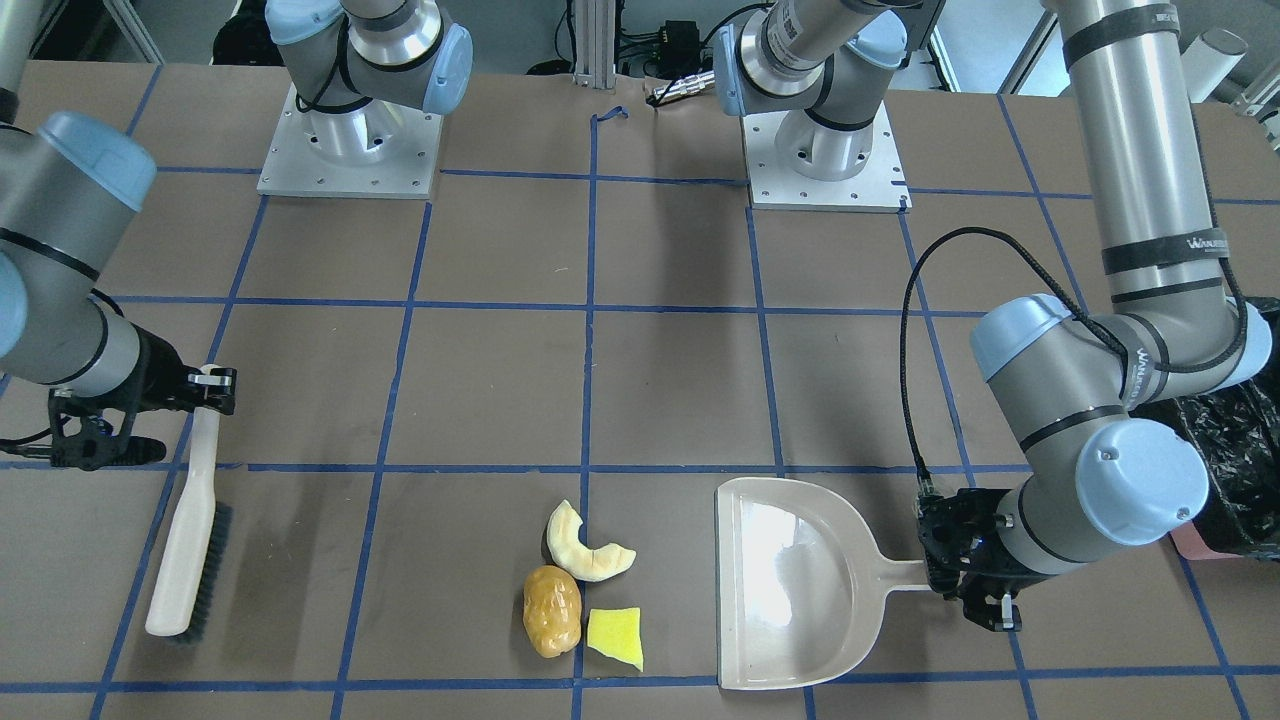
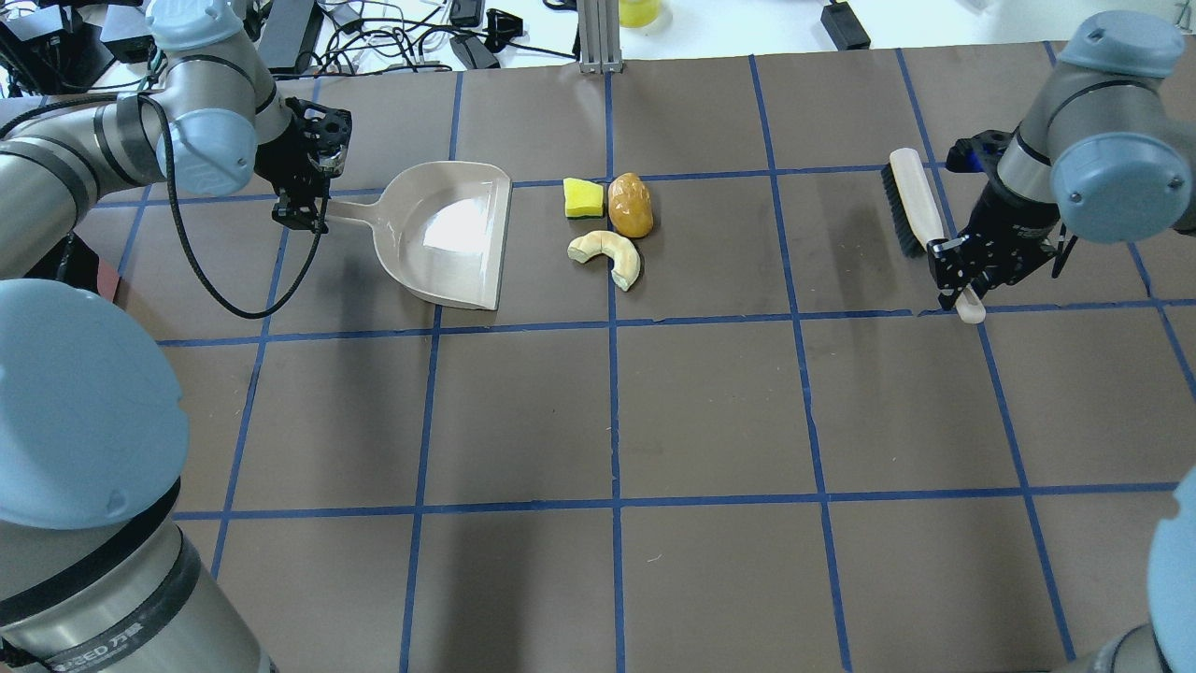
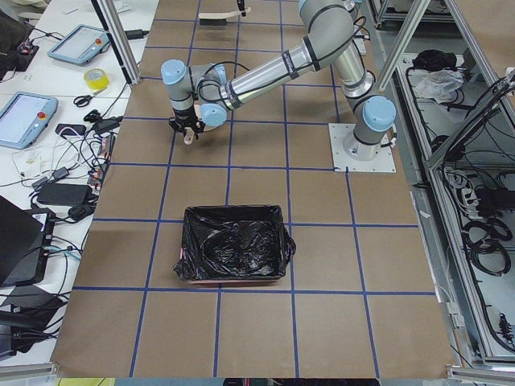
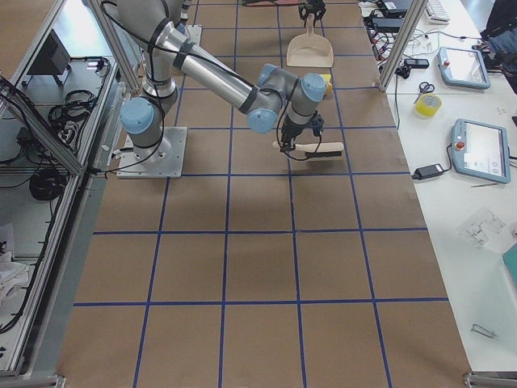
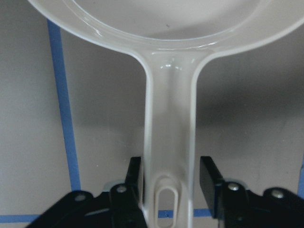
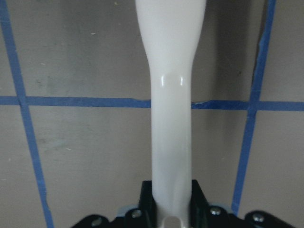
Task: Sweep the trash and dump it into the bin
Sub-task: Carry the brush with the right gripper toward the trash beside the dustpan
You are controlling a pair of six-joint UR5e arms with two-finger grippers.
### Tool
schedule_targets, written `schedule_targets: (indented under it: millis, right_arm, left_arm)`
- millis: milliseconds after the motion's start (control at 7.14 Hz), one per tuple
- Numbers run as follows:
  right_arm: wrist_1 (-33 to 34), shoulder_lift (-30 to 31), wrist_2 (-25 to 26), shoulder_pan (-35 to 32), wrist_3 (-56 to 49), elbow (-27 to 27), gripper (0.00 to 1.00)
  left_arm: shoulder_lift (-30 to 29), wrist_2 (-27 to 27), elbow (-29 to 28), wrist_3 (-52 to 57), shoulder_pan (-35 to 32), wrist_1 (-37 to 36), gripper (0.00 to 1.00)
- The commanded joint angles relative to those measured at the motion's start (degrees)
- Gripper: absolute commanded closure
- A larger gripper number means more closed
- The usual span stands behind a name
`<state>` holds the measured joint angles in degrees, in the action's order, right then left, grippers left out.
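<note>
The trash lies together: a pale melon-rind slice [image 1: 592, 558], an orange-brown potato-like lump [image 1: 552, 610] and a yellow wedge [image 1: 615, 636]. A beige dustpan [image 1: 790, 585] lies flat beside them with its open edge toward them. My left gripper [image 1: 965, 580] is closing on its handle [image 5: 168, 142]. My right gripper [image 1: 205, 385] is shut on the handle of a white brush [image 1: 185, 540], held off to the side, far from the trash. The bin [image 3: 187, 256], pink with a black bag, stands behind my left arm.
The brown table [image 2: 710, 411] is marked with blue tape lines. Both arm bases [image 1: 350, 140] are bolted at its robot side. The bag's edge [image 1: 1235, 450] shows beside my left elbow. Tablets, tape and cables lie on a side bench [image 3: 48, 112].
</note>
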<state>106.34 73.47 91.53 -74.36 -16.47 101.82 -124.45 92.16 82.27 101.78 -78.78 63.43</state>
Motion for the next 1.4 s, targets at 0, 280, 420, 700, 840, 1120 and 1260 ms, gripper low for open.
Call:
schedule_targets:
  millis: [0,280,420,700,840,1120,1260]
  right_arm:
    - [-1.1,0.1,0.0,-10.0,12.6,-1.3,0.87]
    - [-4.1,-3.8,0.0,-19.1,19.3,-6.3,0.88]
    - [-6.1,-6.0,0.6,-23.0,22.9,-9.0,0.89]
    - [-10.2,-8.6,0.8,-27.0,27.0,-14.0,0.89]
    - [-10.3,-9.6,0.7,-28.1,28.8,-14.5,0.89]
    - [-9.9,-11.6,0.1,-29.5,31.5,-15.3,0.91]
    - [-9.7,-13.2,0.0,-30.8,32.6,-16.6,0.91]
  left_arm:
    - [0.1,0.0,0.0,0.0,-0.4,-0.1,0.77]
    - [0.2,0.3,0.0,0.0,-0.8,-0.2,0.77]
    - [0.3,0.3,0.0,-0.1,-0.8,-0.2,0.77]
    - [0.3,0.3,0.0,-0.4,-0.9,-0.2,0.78]
    - [0.3,0.2,0.0,-0.9,-1.0,-0.2,0.78]
    - [0.3,0.4,-0.1,-3.2,-1.1,-0.2,0.78]
    - [0.3,0.8,-0.1,-5.4,-2.2,-0.4,0.78]
